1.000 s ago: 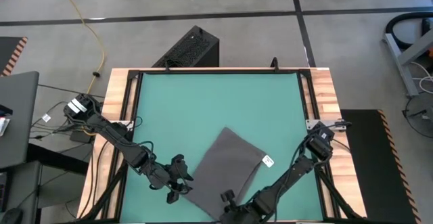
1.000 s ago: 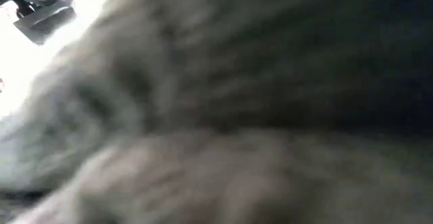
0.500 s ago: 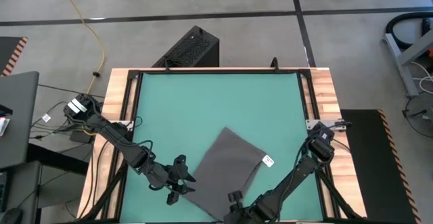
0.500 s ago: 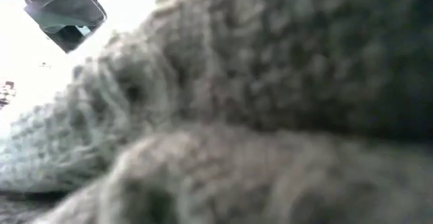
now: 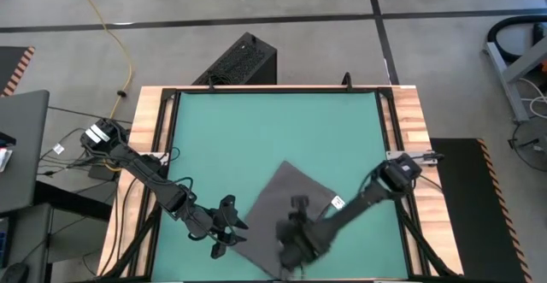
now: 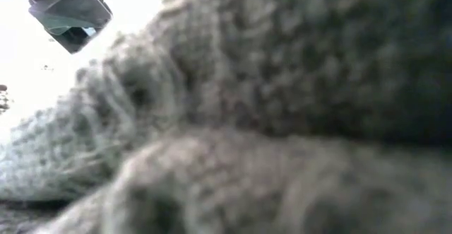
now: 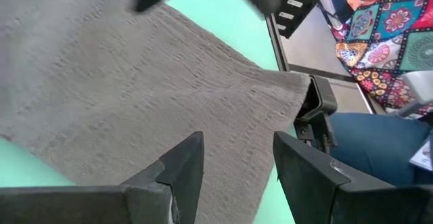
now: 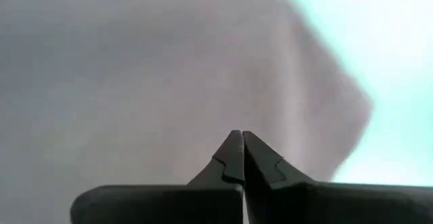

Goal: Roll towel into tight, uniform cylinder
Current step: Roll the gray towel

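The dark grey towel (image 5: 286,206) lies flat on the green mat (image 5: 256,129) near the table's near edge, turned cornerwise, with its white tag (image 5: 338,203) at its right edge. It fills the low view (image 6: 268,107). My left gripper (image 5: 224,228) is open at the towel's left edge, and the cloth (image 7: 135,88) lies ahead of its fingers. My right gripper (image 5: 296,210) is shut, its fingertips (image 8: 238,137) closed together over the towel's middle (image 8: 149,82). My right gripper's shut fingers point at the towel's upper face from the table's near right. I cannot tell whether they touch the cloth. Nothing shows between the fingers.
A black box (image 5: 244,61) stands on the floor beyond the table's far edge. Wooden table borders (image 5: 406,120) and a black frame surround the mat. A seated person's leg (image 7: 379,149) shows past the table's near edge. The mat's far half is bare.
My right gripper has swung quickly from the towel's near corner toward the table's far edge, and now stands over the towel's middle. The towel lies as before.
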Tool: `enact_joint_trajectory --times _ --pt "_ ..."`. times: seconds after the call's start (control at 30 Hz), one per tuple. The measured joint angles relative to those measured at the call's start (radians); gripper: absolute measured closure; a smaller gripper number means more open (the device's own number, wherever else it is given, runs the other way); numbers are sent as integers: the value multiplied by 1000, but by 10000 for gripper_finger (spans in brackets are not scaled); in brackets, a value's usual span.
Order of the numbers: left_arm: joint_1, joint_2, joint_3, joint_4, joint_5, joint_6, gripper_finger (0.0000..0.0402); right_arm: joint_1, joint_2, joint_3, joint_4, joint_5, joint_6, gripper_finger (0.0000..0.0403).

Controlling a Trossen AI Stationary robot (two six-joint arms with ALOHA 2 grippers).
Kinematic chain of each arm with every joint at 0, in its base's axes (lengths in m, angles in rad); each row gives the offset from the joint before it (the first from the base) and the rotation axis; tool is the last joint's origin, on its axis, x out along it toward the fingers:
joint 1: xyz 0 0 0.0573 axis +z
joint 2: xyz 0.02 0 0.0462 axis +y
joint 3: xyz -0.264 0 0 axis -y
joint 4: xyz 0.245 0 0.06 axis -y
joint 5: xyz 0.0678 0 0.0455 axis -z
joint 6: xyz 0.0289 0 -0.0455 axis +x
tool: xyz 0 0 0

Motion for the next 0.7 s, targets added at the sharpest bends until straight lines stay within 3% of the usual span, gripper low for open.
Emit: enact_joint_trajectory --times 0.3,0.5,0.7 --pt "-8 0 0 -6 -4 13 235 -126 0 -111 140 -88 -137 396" --pt "-14 0 0 -6 -4 35 235 -142 -2 -241 231 -85 -116 396" --pt "-12 0 0 -6 -24 75 235 -207 -9 -315 309 -52 -218 396"
